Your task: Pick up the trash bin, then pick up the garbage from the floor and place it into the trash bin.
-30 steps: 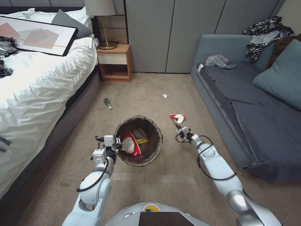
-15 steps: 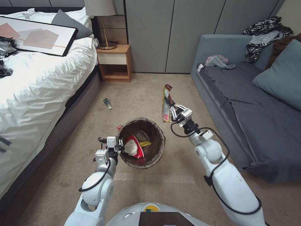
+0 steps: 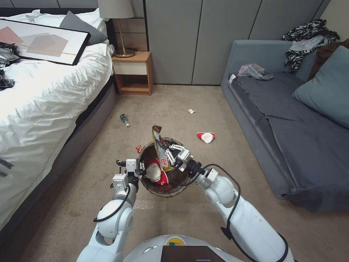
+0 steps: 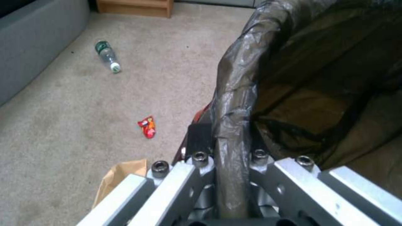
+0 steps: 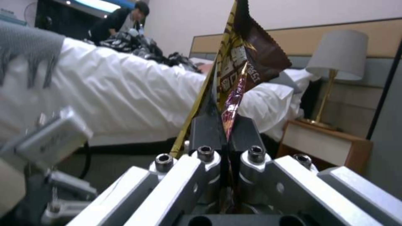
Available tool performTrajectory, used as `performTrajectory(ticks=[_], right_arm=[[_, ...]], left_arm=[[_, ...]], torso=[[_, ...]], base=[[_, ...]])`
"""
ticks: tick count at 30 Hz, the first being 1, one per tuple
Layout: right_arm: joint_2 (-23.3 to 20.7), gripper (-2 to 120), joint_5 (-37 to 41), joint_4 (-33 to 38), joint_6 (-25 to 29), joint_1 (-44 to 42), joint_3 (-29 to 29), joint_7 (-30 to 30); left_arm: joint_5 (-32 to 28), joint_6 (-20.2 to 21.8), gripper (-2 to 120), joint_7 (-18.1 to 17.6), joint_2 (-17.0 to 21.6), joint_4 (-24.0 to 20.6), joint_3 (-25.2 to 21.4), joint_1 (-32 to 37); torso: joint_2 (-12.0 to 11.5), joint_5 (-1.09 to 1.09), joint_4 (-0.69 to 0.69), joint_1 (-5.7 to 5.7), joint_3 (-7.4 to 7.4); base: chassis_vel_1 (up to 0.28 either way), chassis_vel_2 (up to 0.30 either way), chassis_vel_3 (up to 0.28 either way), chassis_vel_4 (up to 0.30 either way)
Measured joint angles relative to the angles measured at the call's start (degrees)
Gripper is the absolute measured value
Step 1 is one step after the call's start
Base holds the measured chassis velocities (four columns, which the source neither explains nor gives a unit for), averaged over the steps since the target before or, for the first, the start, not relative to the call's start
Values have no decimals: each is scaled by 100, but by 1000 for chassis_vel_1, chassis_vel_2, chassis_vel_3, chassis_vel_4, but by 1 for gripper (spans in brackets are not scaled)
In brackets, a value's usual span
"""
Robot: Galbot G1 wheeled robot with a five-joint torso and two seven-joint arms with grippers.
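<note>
While the right gripper [image 3: 168, 154] hangs over the trash bin [image 3: 183, 177], its fingers [image 5: 208, 125] are pinched tight on a long snack wrapper [image 3: 158, 145], brown at the top and yellow down the side, standing almost upright over the bin mouth. The left gripper [image 3: 142, 169] is at the bin's 9 o'clock edge, fingers [image 4: 198, 141] clamped on the rim with the dark bag liner folded between them.

What could go wrong, I reckon: the wrapper is tall and light, so if it's let go while the top leans toward 12 o'clock it could tip over the rim and land back on the carpet. The bin hangs from one edge, so a bump could tilt it.

The bin itself is a small round bucket with a crinkly dark brown liner, already holding a red-and-white cup [image 3: 155, 172]. Left on the floor: a green bottle [image 3: 124, 119] at 11 o'clock, a small red wrapper [image 3: 138, 149] just beside the rim, crumpled white paper [image 3: 191, 111] at 1 o'clock, a red-and-white scrap [image 3: 206, 137] toward 2 o'clock, and a brown paper bag [image 4: 117, 175] under the left wrist.
</note>
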Motion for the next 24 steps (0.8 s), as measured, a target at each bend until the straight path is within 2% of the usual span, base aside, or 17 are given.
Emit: performTrajectory(ticks=[13, 19, 20, 23, 24], right_arm=[[110, -2, -176, -683, 231, 39, 0, -79], [116, 18, -262, -819, 243, 16, 76, -75], [116, 18, -262, -819, 243, 16, 76, -75], [110, 35, -275, -810, 243, -12, 92, -82], [110, 35, -275, -810, 243, -12, 92, -82]], left_arm=[[-6, 16, 0, -5, -1, -63, 12, 16], [-23, 51, 0, -11, 21, -151, 1, 34], [-23, 51, 0, -11, 21, -151, 1, 34], [-31, 57, 0, -15, 23, -156, -7, 31], [-31, 57, 0, -15, 23, -156, -7, 31]], torso=[[0, 0, -1, 0, 0], [-1, 0, 0, 0, 0], [-1, 0, 0, 0, 0], [-1, 0, 0, 0, 0], [-1, 0, 0, 0, 0]], base=[[0, 0, 0, 0], [0, 0, 0, 0], [0, 0, 0, 0], [0, 0, 0, 0], [0, 0, 0, 0]])
